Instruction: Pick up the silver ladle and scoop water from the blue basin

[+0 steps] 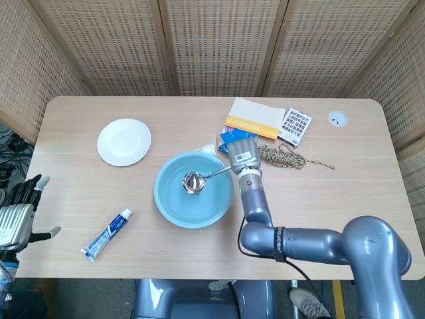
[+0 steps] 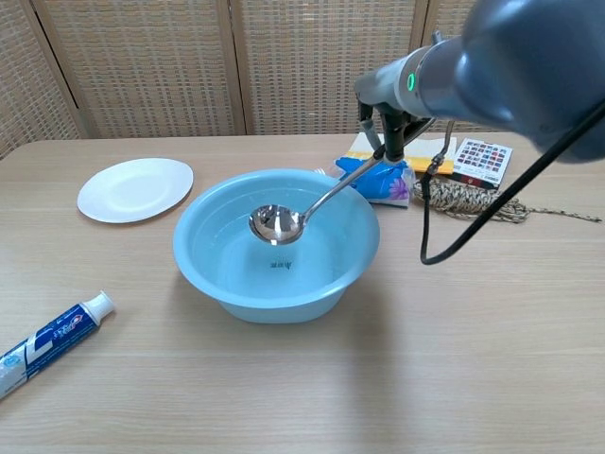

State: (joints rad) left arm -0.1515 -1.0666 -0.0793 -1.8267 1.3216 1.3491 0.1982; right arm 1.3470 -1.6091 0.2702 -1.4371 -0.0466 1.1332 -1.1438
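one ladle [image 1: 193, 182], one basin [image 1: 174, 215], one plate [image 1: 123, 141]

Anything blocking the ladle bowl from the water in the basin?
Nothing visible. The right hand holds the silver ladle by its handle, with the bowl already inside the blue basin, over bare water. The blue packet and twine lie outside the rim.
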